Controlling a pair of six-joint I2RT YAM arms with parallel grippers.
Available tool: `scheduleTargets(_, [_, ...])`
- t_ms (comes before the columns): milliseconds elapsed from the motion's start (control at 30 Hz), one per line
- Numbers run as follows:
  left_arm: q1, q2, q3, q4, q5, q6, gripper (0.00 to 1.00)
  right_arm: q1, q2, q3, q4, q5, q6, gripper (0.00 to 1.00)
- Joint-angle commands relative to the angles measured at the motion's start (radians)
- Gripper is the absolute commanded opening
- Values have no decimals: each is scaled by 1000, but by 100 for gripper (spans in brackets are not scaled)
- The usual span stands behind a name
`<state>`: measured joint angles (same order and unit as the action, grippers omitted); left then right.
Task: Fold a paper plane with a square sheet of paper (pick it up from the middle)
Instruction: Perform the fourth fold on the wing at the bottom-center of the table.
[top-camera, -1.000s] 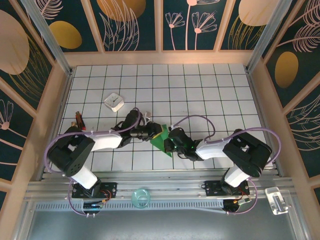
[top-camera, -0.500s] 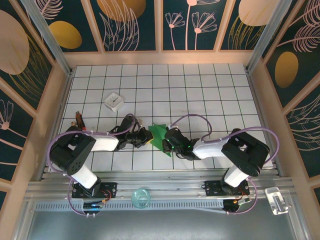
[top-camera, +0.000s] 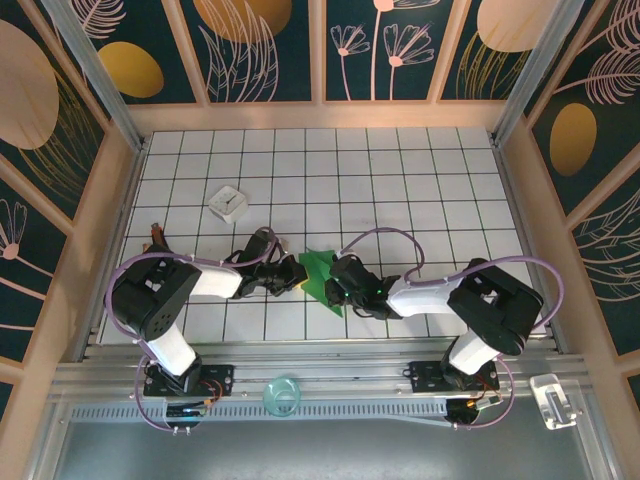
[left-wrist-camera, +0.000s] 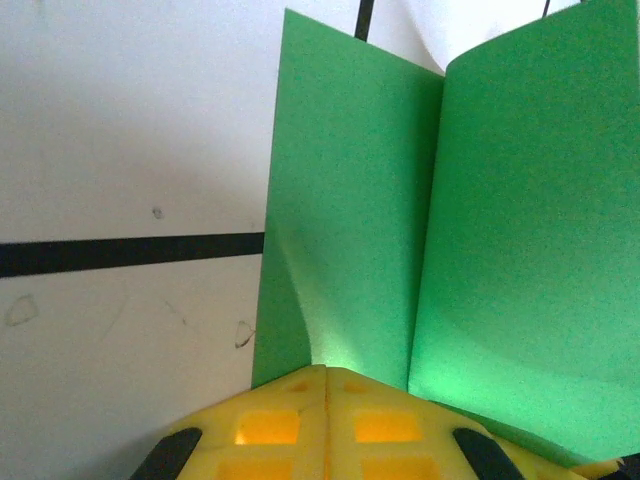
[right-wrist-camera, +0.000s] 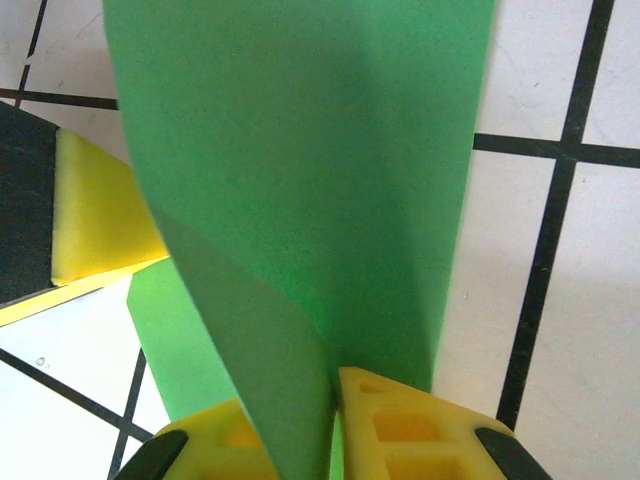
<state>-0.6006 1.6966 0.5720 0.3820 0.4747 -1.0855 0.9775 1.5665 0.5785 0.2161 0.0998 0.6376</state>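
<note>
**Item:** green sheet of paper (top-camera: 318, 272), part-folded, sits on the tiled table (top-camera: 400, 190) toward its front edge, roughly midway btwn the two arm bases. It is not flat. In the left wrist view two panels meet at a crease running away from the pads.

**R gripper** (right-wrist-camera: 335, 412): yellow pads slightly open around the sheet. Paper comes out edge-on from btwn them and widens beyond. Grip judged loose.

**L gripper** (left-wrist-camera: 327, 405): pads closed against each other, tips at the sheet's near edge. Can't tell whether any paper is caught btwn them.

**Key relation:** sheet lies directly btwn the two tools, L gripper on its left side, R gripper on its right, each touching or just beside it. Per top view, the long axis runs front-to-back w/ slight slant, i.e. across the line joining the grippers. Neither arm is nearer. R has a loose hold, but it is judged the anchor while L works the free panel.

**Surface:** smooth white tiles, black grid lines. Thin paper is likely to slide rather than catch.

**Room:** small white box (top-camera: 228, 203) well apart, far-left of L arm. Open tiles lie beyond the sheet, wooden side walls well apart from it
</note>
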Motion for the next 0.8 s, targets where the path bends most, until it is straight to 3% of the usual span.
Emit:
scheduleTargets(0, [-1, 40, 6, -34, -2, 31, 8, -9, -33, 20, -37, -15, -3, 13])
scheduleTargets(767, [-1, 52, 6, -36, 2, 35, 7, -20, -71, 21, -32, -51, -2, 21])
